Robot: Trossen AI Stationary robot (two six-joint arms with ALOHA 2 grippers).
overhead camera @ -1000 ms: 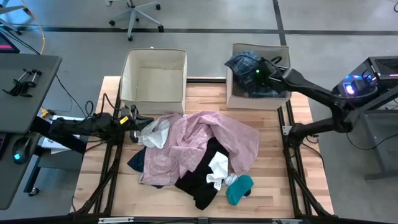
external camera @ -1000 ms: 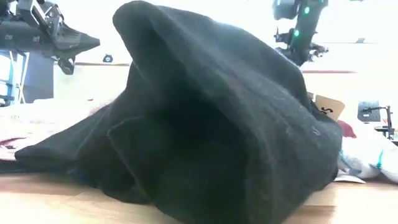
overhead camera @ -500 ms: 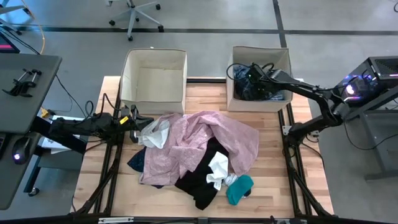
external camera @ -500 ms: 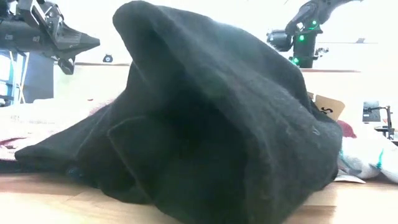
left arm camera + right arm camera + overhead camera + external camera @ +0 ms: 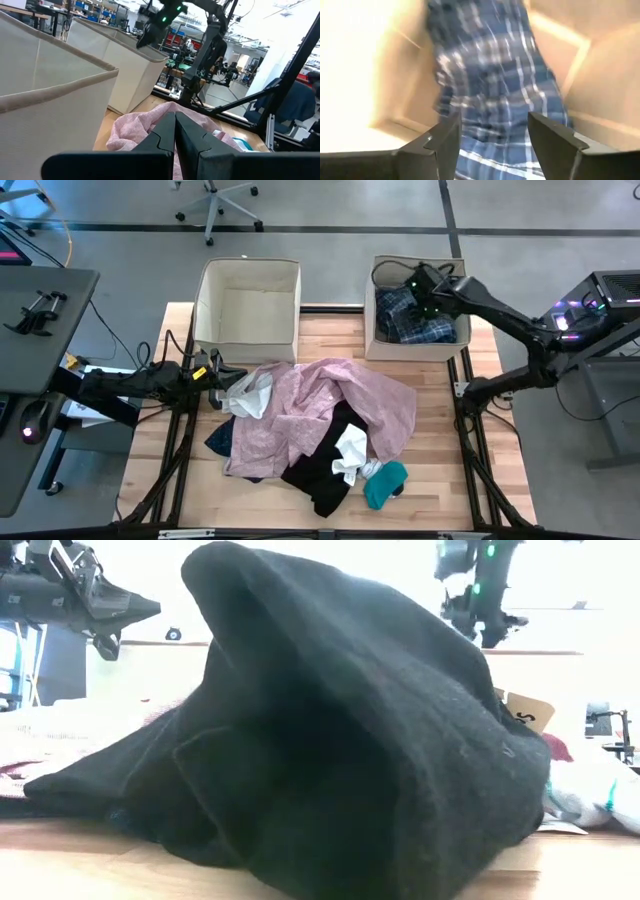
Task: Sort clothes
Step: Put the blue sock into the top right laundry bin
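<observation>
The blue plaid shirt (image 5: 418, 322) (image 5: 490, 75) lies crumpled on the floor of the right beige box (image 5: 372, 340). My right gripper (image 5: 425, 288) (image 5: 492, 125) hangs open above it with nothing between its fingers. The other clothes lie heaped mid-table: a pink shirt (image 5: 330, 402) over a black garment (image 5: 318, 468) (image 5: 350, 740), a white cloth (image 5: 350, 448), a teal sock (image 5: 386, 484) and a navy piece (image 5: 218, 442). My left gripper (image 5: 216, 373) (image 5: 175, 132) is shut and stays above the pile's left edge.
An empty beige box (image 5: 248, 298) stands at the far edge, left of the filled one. Bare wood (image 5: 440, 470) shows to the right of the pile and along the near edge. A desk (image 5: 40, 310) stands off the table's left side.
My right gripper, which held the plaid shirt bunched over the right box, dipped into the box, let the shirt go and rose again, shifting slightly toward the table's right edge. The shirt now lies spread on the box floor.
</observation>
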